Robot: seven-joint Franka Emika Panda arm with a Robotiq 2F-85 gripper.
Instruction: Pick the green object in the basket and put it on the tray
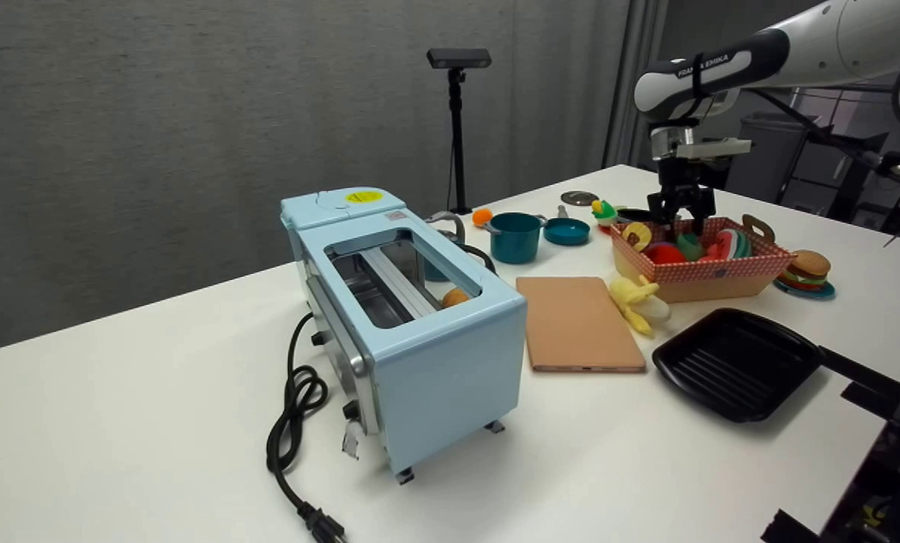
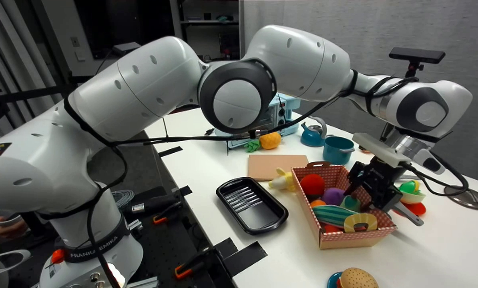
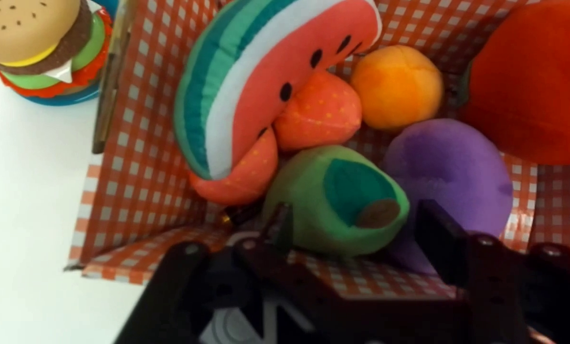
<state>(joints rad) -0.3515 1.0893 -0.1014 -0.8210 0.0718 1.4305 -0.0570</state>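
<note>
The green object (image 3: 309, 200) is a soft green piece with a teal patch and a brown spot. It lies in the red-checked basket (image 3: 137, 157) beside a purple toy. It also shows in both exterior views (image 1: 690, 247) (image 2: 350, 204), partly hidden. The basket stands on the white table (image 1: 710, 290) (image 2: 349, 242). My gripper (image 3: 354, 208) is open, its fingers apart on either side of the green object; whether they touch it I cannot tell. In both exterior views the gripper (image 1: 685, 220) (image 2: 360, 197) points down into the basket. The tray (image 1: 740, 362) (image 2: 259, 210) is a black ridged pan beside the basket.
A watermelon slice (image 3: 266, 91), orange ball (image 3: 397, 88), purple toy (image 3: 452, 177) and red toy (image 3: 533, 86) crowd the basket. A peeled banana (image 1: 635, 302) and wooden board (image 1: 580, 324) lie near it. A burger (image 1: 806, 270), teal pot (image 1: 515, 237) and blue toaster (image 1: 450, 392) stand around.
</note>
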